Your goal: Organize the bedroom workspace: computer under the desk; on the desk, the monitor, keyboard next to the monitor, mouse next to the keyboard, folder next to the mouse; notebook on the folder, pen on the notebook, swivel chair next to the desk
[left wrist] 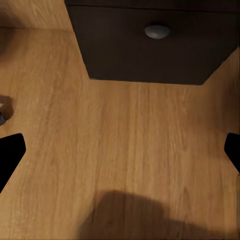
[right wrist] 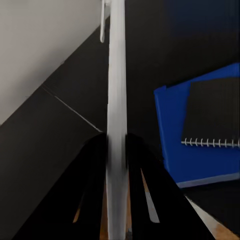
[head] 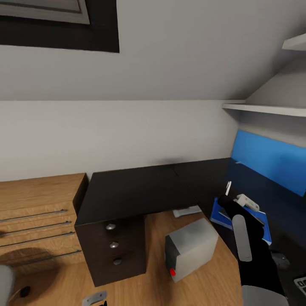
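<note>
My right gripper (right wrist: 116,150) pinches the pen (right wrist: 116,100) above the desk (head: 140,187), with the notebook (right wrist: 212,117) on the folder (right wrist: 172,145) at four o'clock. Releasing early, it could roll off.

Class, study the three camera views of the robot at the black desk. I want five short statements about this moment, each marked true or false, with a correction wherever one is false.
1. The right pincer is shut on the pen. True.
2. The notebook lies on the folder. True.
3. The computer stands on top of the desk. False: it sits on the wooden floor beside the drawers.
4. The left pincer grips a drawer knob. False: its fingers are spread wide over bare wooden floor, short of the knob.
5. The pen rests on the notebook. False: it is held in the pincer, off to the side of the notebook.
</note>
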Robot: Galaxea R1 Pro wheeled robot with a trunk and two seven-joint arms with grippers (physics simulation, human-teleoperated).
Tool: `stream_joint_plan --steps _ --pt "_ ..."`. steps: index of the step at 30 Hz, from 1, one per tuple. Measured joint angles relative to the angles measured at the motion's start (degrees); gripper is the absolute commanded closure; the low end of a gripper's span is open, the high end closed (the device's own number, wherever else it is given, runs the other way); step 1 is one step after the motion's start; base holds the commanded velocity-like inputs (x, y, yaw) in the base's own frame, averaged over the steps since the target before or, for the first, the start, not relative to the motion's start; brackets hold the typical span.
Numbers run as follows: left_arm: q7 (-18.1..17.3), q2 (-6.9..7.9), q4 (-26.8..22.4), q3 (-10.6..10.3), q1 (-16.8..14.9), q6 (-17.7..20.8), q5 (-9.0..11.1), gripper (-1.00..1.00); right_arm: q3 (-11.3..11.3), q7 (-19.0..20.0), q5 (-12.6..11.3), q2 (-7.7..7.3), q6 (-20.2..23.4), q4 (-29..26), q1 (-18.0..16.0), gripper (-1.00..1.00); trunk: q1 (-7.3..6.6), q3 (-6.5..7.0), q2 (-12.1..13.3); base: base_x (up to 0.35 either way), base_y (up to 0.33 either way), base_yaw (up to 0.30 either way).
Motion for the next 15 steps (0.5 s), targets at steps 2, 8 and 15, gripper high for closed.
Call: stream_joint_plan --steps 2,8,15 --pt "0.0 0.01 0.0 0.0 0.0 0.0 0.0 -1.00 0.3 0.0 0.1 -0.34 0.0 0.4 0.0 1.00 0.00 0.08 0.0 0.023 0.000 -0.247" --pt "0.1 -0.04 0.0 0.0 0.0 0.0 0.0 -1.00 4.5 -0.1 1.2 -0.72 -0.1 1.1 0.0 1.00 -0.03 0.15 0.0 0.232 -0.026 -0.043" --pt "0.1 -0.14 -0.1 -0.2 0.0 0.0 0.0 -1.00 4.9 -0.3 1.4 -4.19 -1.9 10.2 -0.2 1.00 0.00 0.16 0.0 0.105 -0.017 -0.005"
